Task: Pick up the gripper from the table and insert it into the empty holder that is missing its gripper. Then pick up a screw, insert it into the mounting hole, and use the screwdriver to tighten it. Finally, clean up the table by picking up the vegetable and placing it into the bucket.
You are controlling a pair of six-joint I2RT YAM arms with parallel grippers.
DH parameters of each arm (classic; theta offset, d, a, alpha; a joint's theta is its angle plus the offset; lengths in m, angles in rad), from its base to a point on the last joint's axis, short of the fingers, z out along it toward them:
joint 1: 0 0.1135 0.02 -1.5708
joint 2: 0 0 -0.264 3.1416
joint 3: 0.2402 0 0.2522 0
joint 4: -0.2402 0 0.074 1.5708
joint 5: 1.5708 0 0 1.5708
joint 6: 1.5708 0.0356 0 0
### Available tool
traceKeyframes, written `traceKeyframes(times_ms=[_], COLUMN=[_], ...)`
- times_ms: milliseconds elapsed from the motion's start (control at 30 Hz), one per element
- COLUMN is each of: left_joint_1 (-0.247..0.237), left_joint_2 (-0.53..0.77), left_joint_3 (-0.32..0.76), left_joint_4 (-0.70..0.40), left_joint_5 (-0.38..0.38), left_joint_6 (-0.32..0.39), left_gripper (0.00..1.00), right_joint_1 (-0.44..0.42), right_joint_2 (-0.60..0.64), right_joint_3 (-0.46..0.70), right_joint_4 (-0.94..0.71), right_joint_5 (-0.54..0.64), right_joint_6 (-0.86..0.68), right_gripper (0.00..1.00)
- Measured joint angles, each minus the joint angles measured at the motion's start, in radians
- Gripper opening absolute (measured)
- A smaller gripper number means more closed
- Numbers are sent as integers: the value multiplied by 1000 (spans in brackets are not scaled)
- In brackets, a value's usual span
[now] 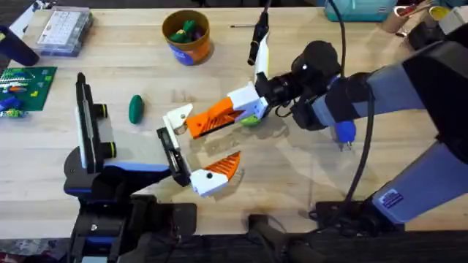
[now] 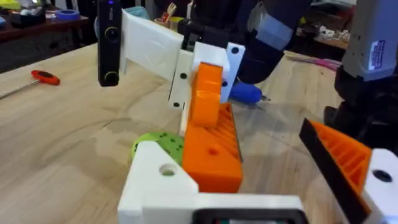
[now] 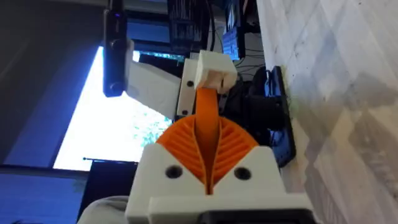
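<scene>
Overhead, I see the right gripper (image 1: 240,109) reached in to the middle of the table, its white fingers (image 1: 247,98) clamped on an orange ribbed wedge (image 1: 216,117). The orange ribbed wedge lies level between the pads and points away from the wrist. Its far end is right at the holder (image 1: 178,117), touching or nearly so. I cannot tell whether it is seated.

The holder sits at one end of the black rail (image 1: 172,155) on the left arm. At the rail's other end is the fixed orange finger (image 1: 221,167), well apart from the holder, so the left gripper (image 1: 201,143) is spread wide with nothing held in the gap.

A light green spotted piece (image 1: 252,119) lies just under the right fingers. A blue-handled tool (image 1: 344,132) lies behind them, beside the right arm's wrist.

On the bare table (image 1: 307,175), the vegetable (image 1: 136,108) lies past the holder on the side away from the right fingers, clear of both grippers. The bucket (image 1: 187,36) stands upright farther off still, well apart from either set of fingers, with small coloured items inside.
</scene>
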Motion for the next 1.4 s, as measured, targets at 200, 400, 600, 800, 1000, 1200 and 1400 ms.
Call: traceKeyframes(times_ms=[200,400,600,800,1000,1200,1400], left_joint_1=[1,1,1,1,2,2,10], left_joint_2=[0,0,0,0,0,0,0], left_joint_3=[0,0,0,0,0,0,0], left_joint_4=[0,0,0,0,0,0,2], left_joint_5=[-3,-2,-3,-4,-6,-7,-24], left_joint_6=[0,-8,-22,-23,-30,-30,-37], left_gripper=[985,985,985,985,985,985,985], right_joint_1=[0,0,0,0,0,1,10], right_joint_2=[0,0,-1,-1,-8,-13,-14], right_joint_3=[6,7,13,13,16,18,66], right_joint_4=[-32,-92,-122,-126,-177,-194,-325], right_joint_5=[0,7,8,8,13,19,16], right_joint_6=[0,-8,-19,-24,-31,-31,-62], right_gripper=[19,18,17,19,19,17,19])
